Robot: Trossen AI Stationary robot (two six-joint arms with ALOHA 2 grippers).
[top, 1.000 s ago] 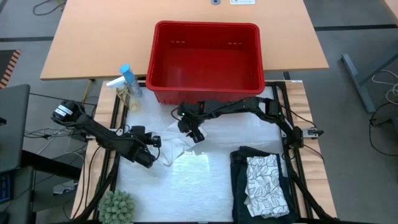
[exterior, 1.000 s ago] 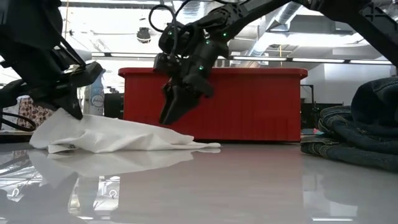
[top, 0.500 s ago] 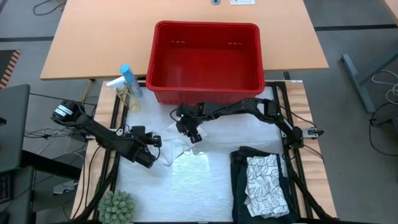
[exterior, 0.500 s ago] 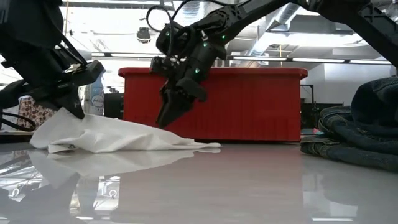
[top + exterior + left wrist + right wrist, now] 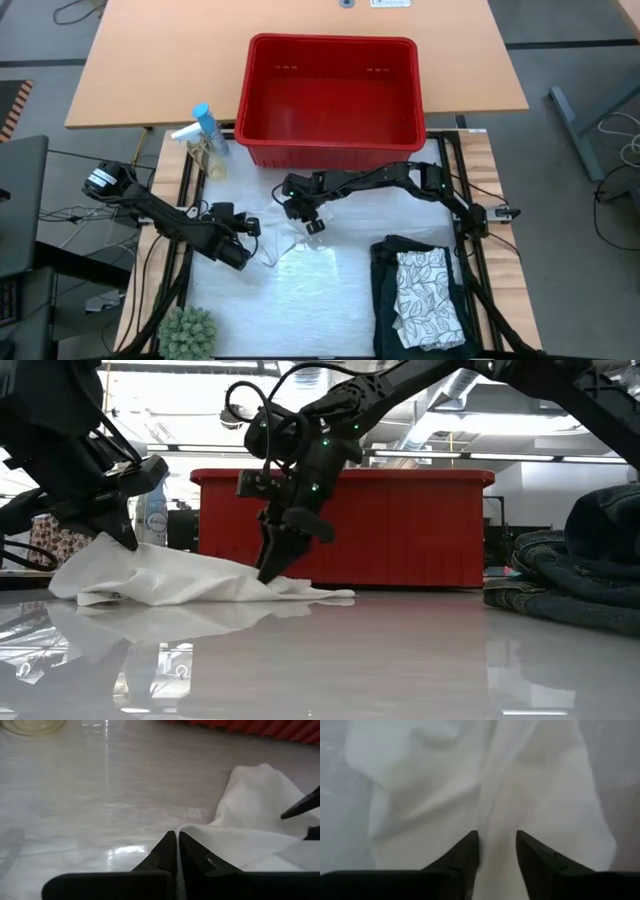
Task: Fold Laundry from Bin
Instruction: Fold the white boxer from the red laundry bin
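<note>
while bin (image 5: 332,92) stands empty, small whitish cloth (image 5: 283,238) lies unfolded just before it on surface (image 5: 330,300). left gripper (image 5: 246,228) jaws closed, pinching cloth edge; right gripper (image 5: 312,222) jaws half open astride fold. dark garment (image 5: 385,290) and leaf-patterned cloth (image 5: 427,297) already folded, stacked well apart from bin.

Left hand (image 5: 177,840) pinched shut, right hand (image 5: 496,840) parted

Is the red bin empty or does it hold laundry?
Empty: the high view shows only the bare red floor of the bin, no cloth inside.
</note>
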